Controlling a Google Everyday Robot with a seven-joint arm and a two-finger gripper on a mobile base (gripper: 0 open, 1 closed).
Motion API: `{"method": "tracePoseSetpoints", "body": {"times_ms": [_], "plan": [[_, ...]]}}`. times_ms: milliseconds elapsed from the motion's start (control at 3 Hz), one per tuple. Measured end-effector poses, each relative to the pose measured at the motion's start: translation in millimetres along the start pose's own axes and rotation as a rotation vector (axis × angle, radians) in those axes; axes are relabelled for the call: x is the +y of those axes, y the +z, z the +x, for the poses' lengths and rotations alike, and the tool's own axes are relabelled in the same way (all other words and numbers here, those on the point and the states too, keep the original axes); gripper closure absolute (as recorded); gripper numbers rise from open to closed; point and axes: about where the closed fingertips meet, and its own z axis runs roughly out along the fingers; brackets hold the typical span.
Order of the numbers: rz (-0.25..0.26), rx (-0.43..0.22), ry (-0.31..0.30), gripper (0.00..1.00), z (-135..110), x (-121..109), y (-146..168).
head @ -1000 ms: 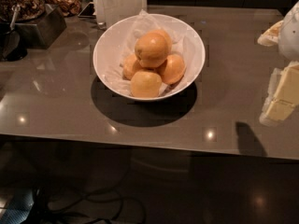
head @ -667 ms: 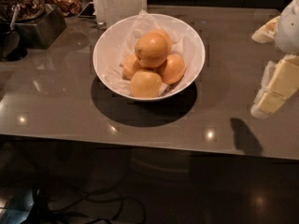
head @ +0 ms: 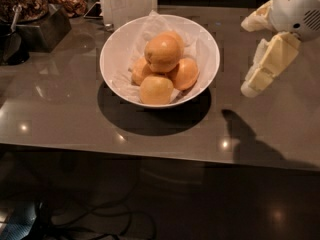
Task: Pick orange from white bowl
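The white bowl [head: 116, 43] stands on the glossy grey table, lined with crumpled white paper. It holds several yellow-orange fruits. The orange [head: 162, 53], the largest, sits on top of the pile. A smaller, deeper-orange fruit [head: 185, 74] lies to its right. My gripper [head: 246, 58] hangs above the table to the right of the bowl, apart from it. Its cream fingers [head: 266, 65] are spread open and hold nothing. Its shadow falls on the table below.
A metal box [head: 42, 26] with brown dried stuff stands at the back left, with a dark object [head: 11, 46] beside it. A white container [head: 127, 1] stands just behind the bowl. The table's front edge [head: 150, 151] runs below the bowl, with cables on the floor underneath.
My gripper has moved left, closer to the bowl, and shows more fully in view. The bowl and fruits have not moved.
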Motion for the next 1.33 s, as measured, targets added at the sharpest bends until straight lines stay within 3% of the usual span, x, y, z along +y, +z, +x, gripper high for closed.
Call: {"method": "tracePoseSetpoints", "body": {"times_ms": [333, 667, 1000, 1333], "plan": [[-0.035, -0.055, -0.037, 0.00, -26.3, -14.2, 11.6], [-0.032, -0.058, -0.037, 0.00, -27.2, -14.7, 12.0], [-0.055, -0.100, -0.076, 0.00, -40.3, -24.8, 24.9], [-0.119, -0.117, -0.135, 0.00, -59.6, -38.6, 47.5]]}}
